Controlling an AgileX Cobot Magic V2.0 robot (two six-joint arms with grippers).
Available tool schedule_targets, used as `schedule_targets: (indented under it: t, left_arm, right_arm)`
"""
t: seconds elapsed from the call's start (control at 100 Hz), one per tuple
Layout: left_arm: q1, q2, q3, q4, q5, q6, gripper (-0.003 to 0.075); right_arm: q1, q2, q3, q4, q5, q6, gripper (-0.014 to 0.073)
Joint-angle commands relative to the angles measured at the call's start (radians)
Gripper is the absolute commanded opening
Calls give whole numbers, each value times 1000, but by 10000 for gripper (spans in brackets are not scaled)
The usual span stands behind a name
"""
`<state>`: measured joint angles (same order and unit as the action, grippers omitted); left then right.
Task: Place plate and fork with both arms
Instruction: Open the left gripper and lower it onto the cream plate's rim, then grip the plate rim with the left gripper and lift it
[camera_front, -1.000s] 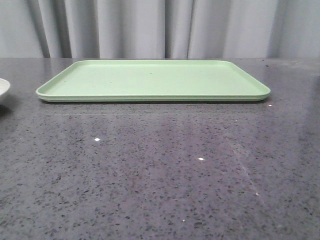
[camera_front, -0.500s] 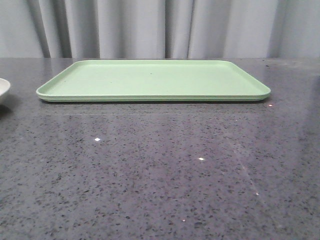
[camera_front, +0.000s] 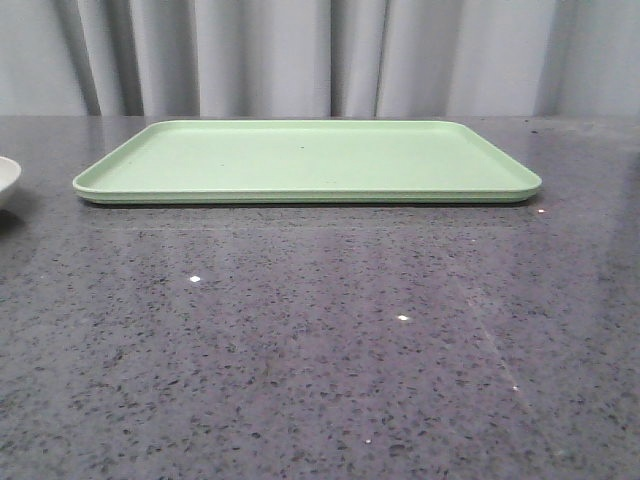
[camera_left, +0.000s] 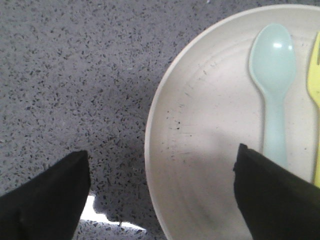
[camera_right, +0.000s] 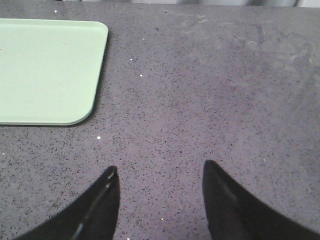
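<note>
A dark speckled stone counter (camera_front: 320, 340) fills the front view, with a flat light-green tray (camera_front: 300, 160) lying toward its far edge, nothing on it. The plate (camera_front: 6, 180) shows only as a sliver of cream rim at the counter's left edge, well apart from the tray.

The left wrist view looks straight down on that plate (camera_left: 215, 150). A pale blue spoon (camera_left: 272, 85) lies in it, and the yellow fork (camera_left: 315, 95) lies just beside the spoon, mostly cut off by the frame. The left gripper (camera_left: 160, 200) hangs with its jaws spread wide, one finger over bare counter and one over the plate, so the near rim sits between them. Whether a finger touches the plate is hard to tell.

The right gripper (camera_right: 160, 200) also hangs spread and holds nothing, over bare counter near the tray's corner (camera_right: 90, 70).

The task looks barely begun: neither plate nor fork is lifted, and both are still to be placed.
</note>
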<state>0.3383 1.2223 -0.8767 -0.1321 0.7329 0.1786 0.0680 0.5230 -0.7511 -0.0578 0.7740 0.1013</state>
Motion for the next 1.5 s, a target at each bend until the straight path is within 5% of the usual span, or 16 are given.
schedule_targets:
  t: [0.0, 0.71, 1.08, 1.33, 1.49]
  left_arm:
    - [-1, 4, -33, -17, -52, 3, 563]
    - [-1, 157, -33, -38, -85, 3, 552]
    - [-1, 159, -33, -42, -73, 3, 274]
    - [-1, 159, -33, -42, -62, 3, -22]
    - [-1, 159, -33, -53, -51, 3, -20]
  right_arm:
    - [-1, 11, -36, -5, -72, -7, 395]
    - [-1, 11, -36, -5, -71, -7, 395]
    - [-1, 11, -36, -5, -71, -7, 395]
    - [-1, 11, -36, -5, -71, -7, 395]
    - [-1, 11, -36, -5, -72, -7, 395]
